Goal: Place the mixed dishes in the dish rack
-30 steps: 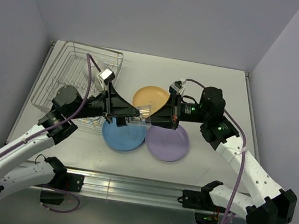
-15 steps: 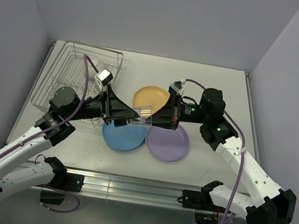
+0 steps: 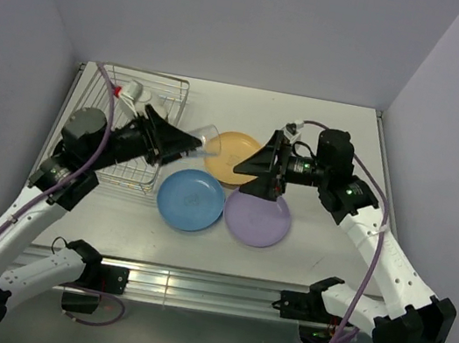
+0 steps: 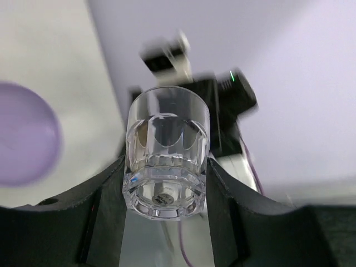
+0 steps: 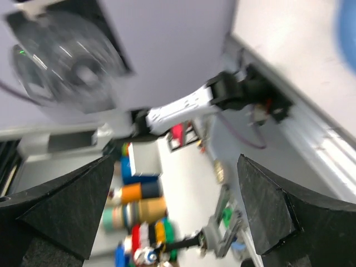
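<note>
My left gripper [image 3: 192, 142] is shut on the small clear glass [image 3: 207, 139] and holds it on its side above the table, just right of the dish rack [image 3: 99, 126]. In the left wrist view the glass [image 4: 166, 149] sits base-first between both fingers [image 4: 105, 211]. My right gripper [image 3: 251, 165] stands open and apart from the glass, over the yellow-orange plate [image 3: 235, 148]. Nothing lies between its fingers [image 5: 61, 206] in the right wrist view. The blue plate [image 3: 190, 200] and purple plate [image 3: 257, 219] lie flat in front.
The silver wire rack stands at the table's back left, against the left wall. The three plates crowd the middle of the table. The purple plate [image 4: 22, 133] shows left of the glass in the left wrist view. The table's front rail [image 3: 209, 288] runs by the arm bases.
The right gripper opened, let go of the glass and drew back to the right. The left gripper closed on the glass and carried it up and left toward the rack.
</note>
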You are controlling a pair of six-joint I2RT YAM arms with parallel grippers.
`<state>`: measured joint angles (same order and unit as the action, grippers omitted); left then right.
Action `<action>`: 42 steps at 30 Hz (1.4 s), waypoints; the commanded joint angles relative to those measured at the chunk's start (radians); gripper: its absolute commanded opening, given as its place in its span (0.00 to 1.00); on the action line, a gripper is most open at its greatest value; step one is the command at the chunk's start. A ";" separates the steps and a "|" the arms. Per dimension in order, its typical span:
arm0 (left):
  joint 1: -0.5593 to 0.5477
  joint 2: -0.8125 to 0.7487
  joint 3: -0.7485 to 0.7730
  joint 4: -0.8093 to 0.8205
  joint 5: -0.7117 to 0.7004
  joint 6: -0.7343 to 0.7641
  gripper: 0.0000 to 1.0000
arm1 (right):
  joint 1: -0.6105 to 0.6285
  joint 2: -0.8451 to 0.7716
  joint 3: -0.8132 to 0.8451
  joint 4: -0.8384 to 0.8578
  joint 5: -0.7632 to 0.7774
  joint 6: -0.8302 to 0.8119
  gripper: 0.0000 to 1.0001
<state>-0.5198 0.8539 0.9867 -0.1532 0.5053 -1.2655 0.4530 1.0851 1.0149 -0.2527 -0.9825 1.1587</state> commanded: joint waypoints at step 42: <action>0.658 1.449 1.297 -0.735 -0.694 0.640 0.00 | 0.010 0.246 0.429 -0.893 0.679 -0.768 1.00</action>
<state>0.1387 2.3096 2.2272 -0.9096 -0.2325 -0.6540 0.4648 1.3224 1.3888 -1.1450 -0.3283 0.3988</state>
